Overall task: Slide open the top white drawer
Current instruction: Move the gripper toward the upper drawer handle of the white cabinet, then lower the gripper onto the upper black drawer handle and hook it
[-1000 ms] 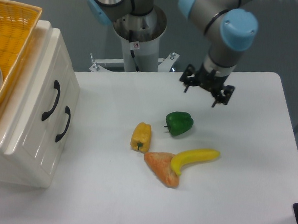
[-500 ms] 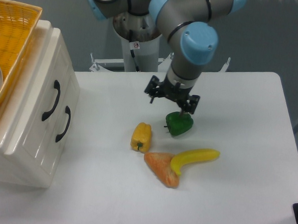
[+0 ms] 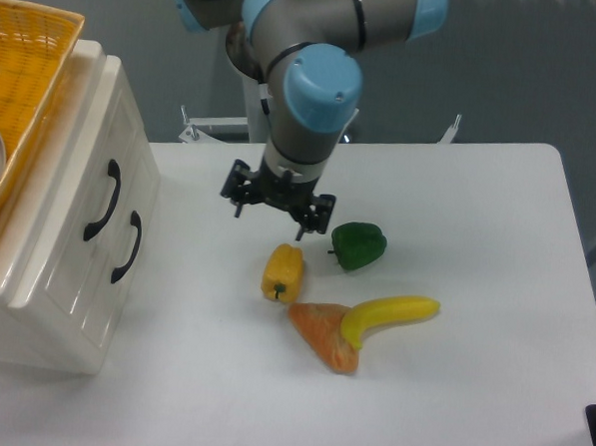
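White tabletop [image 3: 449, 391] fills the fixed camera's view, grey wall behind, and the robot's pedestal stands at the far edge. At the left sits the glossy cream-white plastic cabinet [image 3: 34, 309], and its upper compartment, the top white drawer [image 3: 92, 187], is shut flush, its curved black handle [image 3: 106, 201] running roughly up and down on the panelled front. Just below and nearer, the lower drawer's matching black handle [image 3: 128, 246] is not the target!

Now the two-finger gripper [image 3: 275, 204] hovers above the table's middle, jaws spread apart and holding nothing, pointing down. The handle lies off to its left, well apart, with bare table between them. My read: the jaws need to travel left and turn to straddle that upright bar.

Close by the gripper lie a yellow bell pepper [image 3: 282, 271], a green bell pepper [image 3: 358, 245], a yellow banana [image 3: 389, 317] and an orange wedge-shaped piece [image 3: 322, 334]. An orange woven basket [image 3: 21, 79] rests on the cabinet's top.
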`<control>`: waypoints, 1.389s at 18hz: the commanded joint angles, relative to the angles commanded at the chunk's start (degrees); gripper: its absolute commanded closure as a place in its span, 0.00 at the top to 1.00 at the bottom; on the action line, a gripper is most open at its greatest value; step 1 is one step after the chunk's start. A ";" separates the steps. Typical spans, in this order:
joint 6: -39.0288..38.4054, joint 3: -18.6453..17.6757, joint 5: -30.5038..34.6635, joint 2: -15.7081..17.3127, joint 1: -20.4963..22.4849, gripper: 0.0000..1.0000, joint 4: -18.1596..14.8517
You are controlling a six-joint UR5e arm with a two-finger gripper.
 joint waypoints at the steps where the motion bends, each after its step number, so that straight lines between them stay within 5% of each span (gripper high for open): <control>1: -1.14 0.00 0.00 0.00 -0.62 1.00 0.00; 11: -8.35 0.00 -2.28 0.00 -5.19 1.00 0.00; 25: -14.16 0.09 -6.85 -0.88 -5.81 1.00 -0.35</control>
